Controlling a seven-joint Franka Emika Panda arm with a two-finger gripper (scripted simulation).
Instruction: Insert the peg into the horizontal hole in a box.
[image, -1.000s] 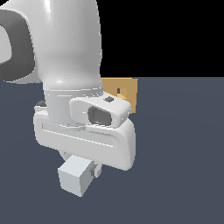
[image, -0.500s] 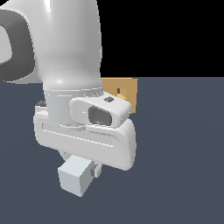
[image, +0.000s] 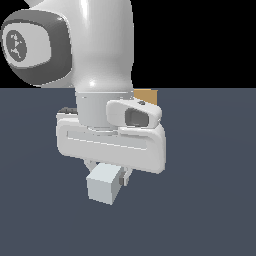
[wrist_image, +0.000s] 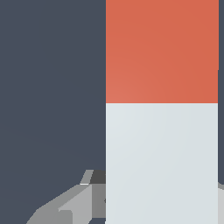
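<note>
In the exterior view my gripper (image: 107, 176) hangs under the white hand, shut on the peg (image: 103, 184), whose pale grey-white end faces the camera. The wrist view shows the peg (wrist_image: 162, 109) running away from the hand, pale near the fingers and red-orange at its far end. A grey finger (wrist_image: 72, 203) shows on each side of it, the right one only as a sliver. Only the top corner of the tan box (image: 146, 95) peeks out behind the arm. The hole is hidden.
The white arm (image: 95, 60) fills much of the exterior view and covers most of the box. A dark grey-blue floor (image: 210, 190) spreads all around.
The hand with the peg has shifted towards the exterior view's right and slightly up. A little less of the box shows behind the arm.
</note>
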